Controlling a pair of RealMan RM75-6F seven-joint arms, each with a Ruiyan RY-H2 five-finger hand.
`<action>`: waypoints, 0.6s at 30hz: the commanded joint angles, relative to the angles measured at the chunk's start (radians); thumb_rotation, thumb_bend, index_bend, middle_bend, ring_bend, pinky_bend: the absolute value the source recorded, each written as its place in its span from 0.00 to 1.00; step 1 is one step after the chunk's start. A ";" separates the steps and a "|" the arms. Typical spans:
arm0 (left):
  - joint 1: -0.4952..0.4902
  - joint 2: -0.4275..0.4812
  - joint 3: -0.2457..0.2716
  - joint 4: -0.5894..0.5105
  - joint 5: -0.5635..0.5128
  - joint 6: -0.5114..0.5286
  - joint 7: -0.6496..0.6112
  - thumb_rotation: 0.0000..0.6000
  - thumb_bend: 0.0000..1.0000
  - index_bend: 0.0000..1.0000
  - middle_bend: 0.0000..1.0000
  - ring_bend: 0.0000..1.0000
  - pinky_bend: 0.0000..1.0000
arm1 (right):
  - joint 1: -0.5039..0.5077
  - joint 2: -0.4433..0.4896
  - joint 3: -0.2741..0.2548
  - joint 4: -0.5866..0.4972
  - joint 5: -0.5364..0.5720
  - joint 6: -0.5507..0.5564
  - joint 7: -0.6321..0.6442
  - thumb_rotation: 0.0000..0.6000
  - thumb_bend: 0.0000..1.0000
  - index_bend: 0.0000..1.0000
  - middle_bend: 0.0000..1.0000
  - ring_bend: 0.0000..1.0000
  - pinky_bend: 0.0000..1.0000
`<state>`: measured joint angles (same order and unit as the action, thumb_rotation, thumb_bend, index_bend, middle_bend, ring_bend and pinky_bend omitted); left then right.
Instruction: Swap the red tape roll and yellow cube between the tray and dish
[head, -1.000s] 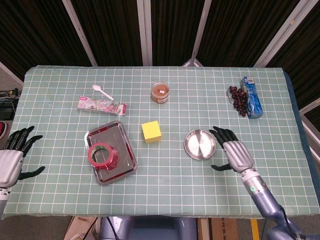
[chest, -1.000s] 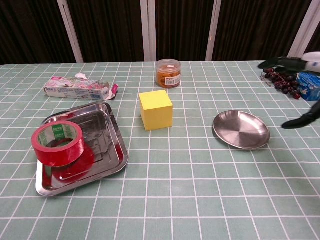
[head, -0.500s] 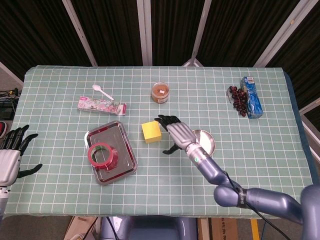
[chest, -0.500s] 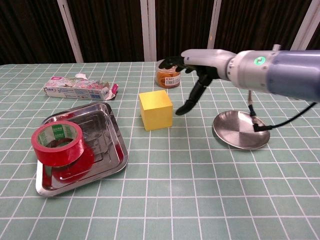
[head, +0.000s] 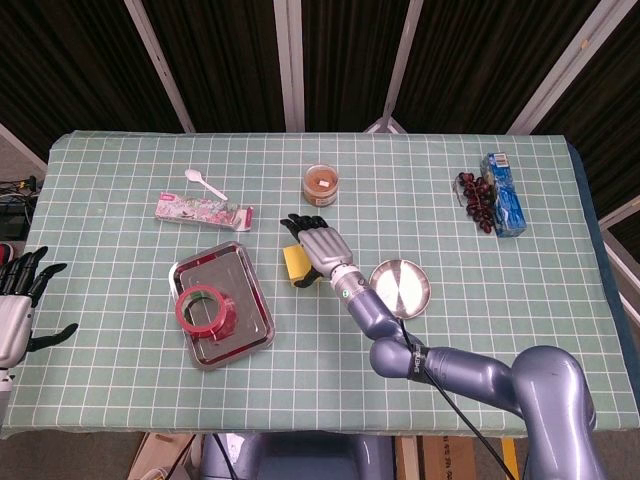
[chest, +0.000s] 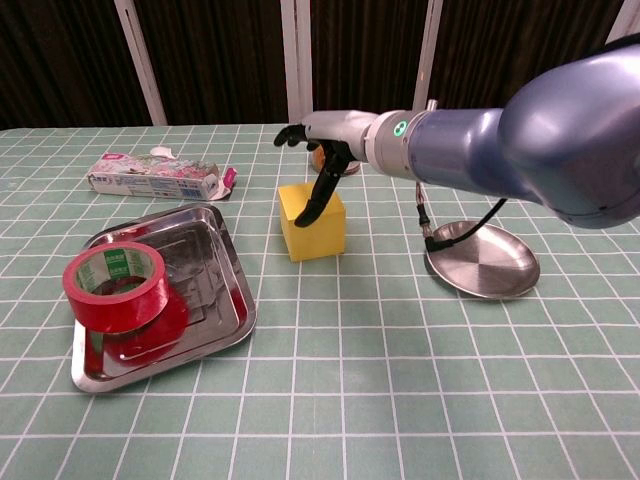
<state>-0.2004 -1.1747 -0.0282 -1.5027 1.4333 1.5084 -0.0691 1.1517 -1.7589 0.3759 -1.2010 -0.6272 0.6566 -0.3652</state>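
Observation:
The yellow cube (head: 294, 264) (chest: 315, 228) stands on the table between the steel tray (head: 243, 276) (chest: 203, 240) and the round steel dish (head: 402, 288) (chest: 482, 262). The red tape roll (head: 203, 309) (chest: 114, 286) lies in the tray's near left part. My right hand (head: 318, 245) (chest: 335, 129) hovers right over the cube, fingers spread, thumb hanging down at the cube's front. It holds nothing. My left hand (head: 16, 308) stays at the table's left edge, fingers apart and empty, seen in the head view only.
An orange-filled jar (head: 321, 184) stands behind the cube, mostly hidden by my hand in the chest view. A flat packet (head: 203, 210) (chest: 150, 176) and a white spoon (head: 205, 184) lie at the back left. Grapes (head: 474, 196) and a blue carton (head: 503, 193) sit at the far right.
My right hand has swept left from beside the dish, past its far edge, to above the yellow cube. The left hand has drifted slightly outward. Cube, tape, tray and dish have not moved.

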 joint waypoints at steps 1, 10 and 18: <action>0.002 0.000 -0.002 -0.001 0.003 -0.004 -0.002 1.00 0.04 0.19 0.00 0.00 0.00 | 0.010 -0.007 -0.028 0.024 0.016 -0.023 -0.003 1.00 0.00 0.08 0.00 0.00 0.01; 0.009 -0.004 -0.017 -0.002 0.005 -0.003 -0.008 1.00 0.04 0.19 0.00 0.00 0.00 | 0.017 -0.029 -0.051 0.087 0.011 -0.034 0.023 1.00 0.00 0.15 0.03 0.11 0.10; 0.013 -0.012 -0.030 0.003 0.004 -0.007 -0.020 1.00 0.04 0.19 0.00 0.00 0.00 | 0.000 -0.088 -0.057 0.177 -0.087 0.003 0.091 1.00 0.06 0.24 0.28 0.43 0.40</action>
<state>-0.1894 -1.1870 -0.0592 -1.4981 1.4344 1.4989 -0.0870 1.1571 -1.8351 0.3228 -1.0397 -0.6964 0.6520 -0.2861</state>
